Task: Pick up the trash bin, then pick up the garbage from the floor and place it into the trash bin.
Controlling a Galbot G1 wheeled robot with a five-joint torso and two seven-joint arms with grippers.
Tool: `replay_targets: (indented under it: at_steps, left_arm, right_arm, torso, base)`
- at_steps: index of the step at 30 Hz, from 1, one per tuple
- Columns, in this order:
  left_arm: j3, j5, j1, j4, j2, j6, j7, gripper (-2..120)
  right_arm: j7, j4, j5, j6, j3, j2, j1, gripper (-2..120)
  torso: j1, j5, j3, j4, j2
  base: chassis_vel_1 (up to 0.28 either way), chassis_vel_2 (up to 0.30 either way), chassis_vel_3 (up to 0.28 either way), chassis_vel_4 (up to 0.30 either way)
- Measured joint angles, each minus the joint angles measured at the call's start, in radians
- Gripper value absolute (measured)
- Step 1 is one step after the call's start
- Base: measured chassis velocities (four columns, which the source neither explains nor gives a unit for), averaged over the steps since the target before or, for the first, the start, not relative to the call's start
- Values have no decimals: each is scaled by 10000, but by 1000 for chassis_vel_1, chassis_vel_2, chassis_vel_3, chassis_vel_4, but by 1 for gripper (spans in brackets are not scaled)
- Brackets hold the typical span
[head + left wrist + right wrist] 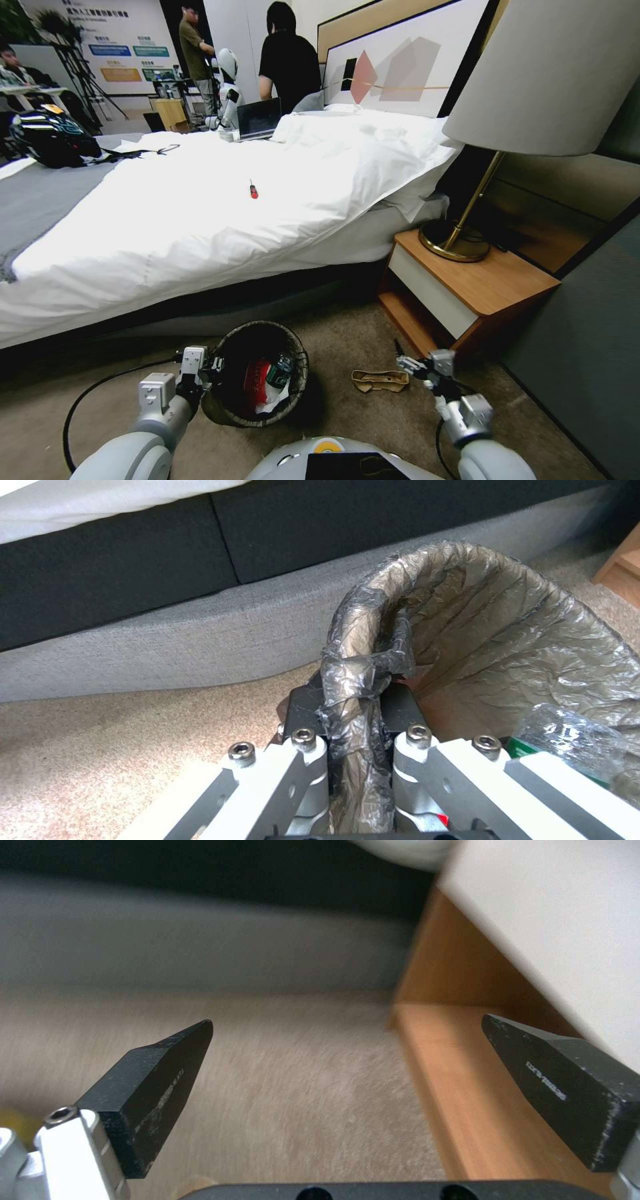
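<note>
Head view, left gripper point(215, 365): at the near-left rim of the trash bin point(230, 407), fingers closed on the rim and its bag liner.
Head view, bin: low over the carpet point(333, 333), just in front of the bed base; whether it is lifted or resting I cannot tell. Red wrapper point(255, 383), white scraps and a small bottle point(280, 371) already lie inside.
Head view, garbage: a brown cardboard bit point(380, 381) lies on the carpet between the bin and the nightstand point(480, 283).
Head view, right gripper point(405, 363): just beside that cardboard, at its right end, not touching it as far as I can tell.
Head view, room: bed point(200, 220) with white duvet, a red-handled screwdriver point(253, 191) on it; lamp point(520, 100) on the nightstand; people well behind.
Left wrist view, grip: fingers point(303, 712) pinch a bunched fold of liner over the bin rim point(427, 605). Risk, my judgement: a one-sided hold may let the bin tilt and spill, or the liner may slide off the rim.
Left wrist view, surface: short beige carpet, grey bed base close by.
Right wrist view, fingers point(157, 1080): spread wide, holding nothing.
Right wrist view, risk: the nightstand's lower shelf point(453, 1080) sits close to one finger; a reach here could knock the wood. Flat cardboard on carpet pile may be pushed rather than pinched.
</note>
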Motion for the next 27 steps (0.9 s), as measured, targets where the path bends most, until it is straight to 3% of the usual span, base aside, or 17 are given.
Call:
replay_targets:
  at_steps: [2,10,13,19,27]
  left_arm:
    - [-41,-29,46,0,82,12,-6,6]
    - [-19,-118,52,0,398,63,-39,6]
    - [-34,-122,112,0,590,73,-38,6]
    - [-7,-139,112,0,711,81,-35,6]
    - [-14,-156,89,0,729,91,-31,6]
  right_arm:
    - [-296,-260,205,-101,-172,-656,213,100]
    - [-1146,-1010,950,-312,-957,-1834,1459,100]
    - [-1400,-1402,1615,-567,-1728,-2425,2443,100]
    - [-1528,-2163,1838,-707,-2859,-2700,3644,100]
    - [-3117,-3282,1726,-879,-3849,-3063,5248,100]
  torso:
    - [0,0,0,-1,0]
    - [0,1,0,0,0]
    - [0,0,0,1,0]
    - [0,3,0,-1,0]
    - [1,0,0,2,0]
  base:
    - [0,0,0,0]
    - [0,0,0,0]
    - [0,0,0,0]
    - [0,0,0,0]
    - [0,0,0,0]
